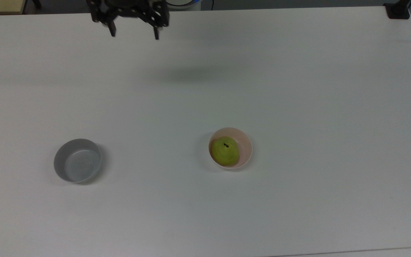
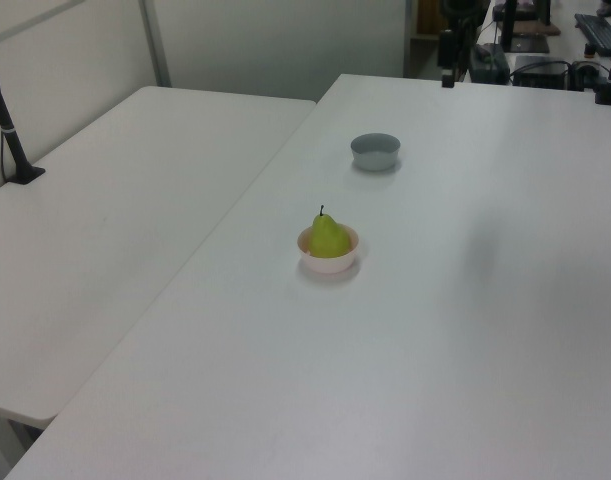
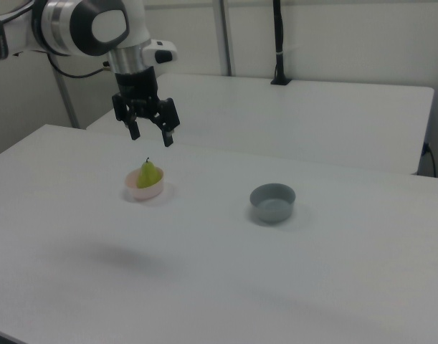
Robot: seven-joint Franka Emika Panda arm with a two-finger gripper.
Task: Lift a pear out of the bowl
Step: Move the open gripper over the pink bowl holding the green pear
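Near the counter's [image 1: 298, 71] middle, the pear [image 1: 224, 151] stands upright in the bowl [image 1: 246, 147]. High near one edge, the end effector [image 1: 134, 34] hangs spread, empty. A careless descent could clip the stem or rim, tipping both.

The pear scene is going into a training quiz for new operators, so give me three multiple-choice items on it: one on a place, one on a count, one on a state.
1. Where is the pear?
A. in the pink bowl
B. in the grey bowl
C. on the bare table

2. How many bowls stand on the table?
A. one
B. two
C. three

3. What is the gripper's state?
A. shut on the pear
B. open, holding nothing
C. shut on a bowl

Key:
1 A: the pear sits in the pink bowl.
2 B: the pink bowl and the grey bowl.
3 B: the gripper hangs open above the table.
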